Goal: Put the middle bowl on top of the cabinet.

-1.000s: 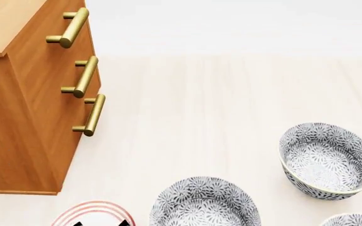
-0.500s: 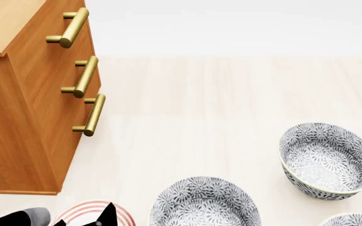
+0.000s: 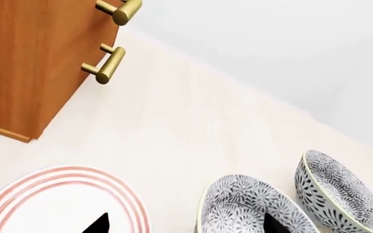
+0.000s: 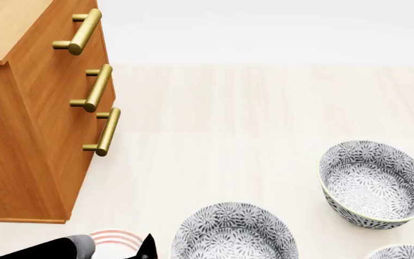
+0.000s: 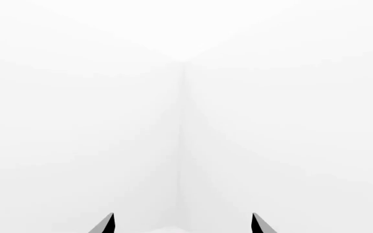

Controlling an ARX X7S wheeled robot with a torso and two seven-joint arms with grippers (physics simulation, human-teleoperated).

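Middle bowl [image 4: 234,232] cut by frame edge; plate [image 4: 114,239] half-hidden.

A white plate [image 3: 57,204] with red rings lay on the pale bench [image 4: 250,118], beside two patterned bowls [image 4: 376,183].

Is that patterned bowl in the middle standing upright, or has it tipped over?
Upright. The middle bowl sits on the bench with its mouth facing up, so the head view looks straight into its patterned inside. Nothing shows inside it.
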